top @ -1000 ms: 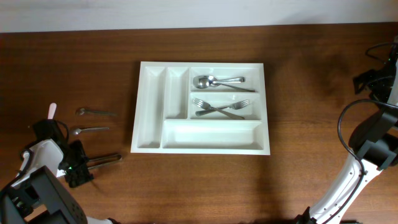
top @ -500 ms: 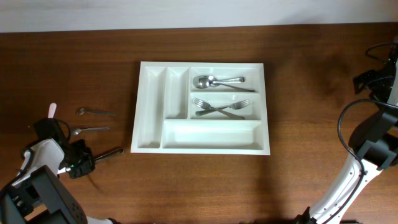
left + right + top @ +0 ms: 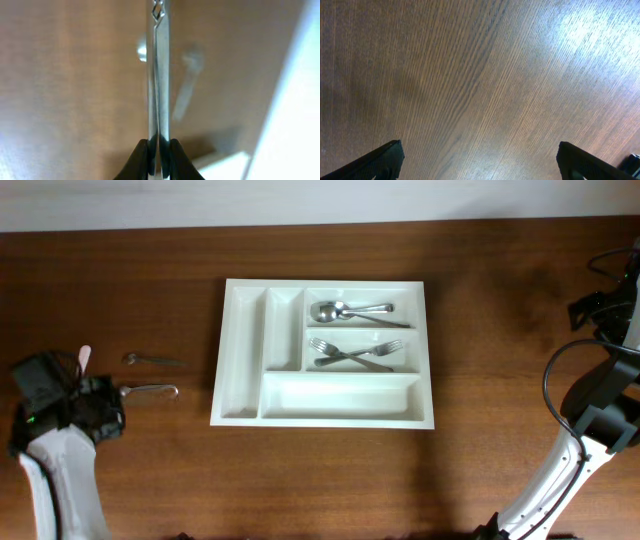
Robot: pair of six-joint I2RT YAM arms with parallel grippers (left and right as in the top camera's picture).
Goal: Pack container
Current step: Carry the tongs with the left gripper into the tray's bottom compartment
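Note:
The container, a white compartment tray [image 3: 240, 360], lies mid-table, and its edge shows blurred in the left wrist view [image 3: 295, 100]. Spoons [image 3: 350, 311] fill its upper right compartment, with crossed forks [image 3: 352, 354] in the one below. My left gripper [image 3: 159, 145] is shut on a pair of metal tongs [image 3: 159, 75], pressed together and raised off the wood. In the overhead view that gripper [image 3: 112, 402] sits at the far left, and I cannot pick out the held piece there. My right gripper [image 3: 480, 155] hangs open over bare wood, nothing between its fingers.
Two loose spoons lie on the table left of the tray: both small, one just beside my left gripper. A pale pink-tipped object [image 3: 84, 356] lies near the left arm. The right arm [image 3: 600, 380] stands at the right edge.
My left gripper closed on the utensil that lay at the lower left, lifted it, and the arm swung up and to the left. The right arm has not moved.

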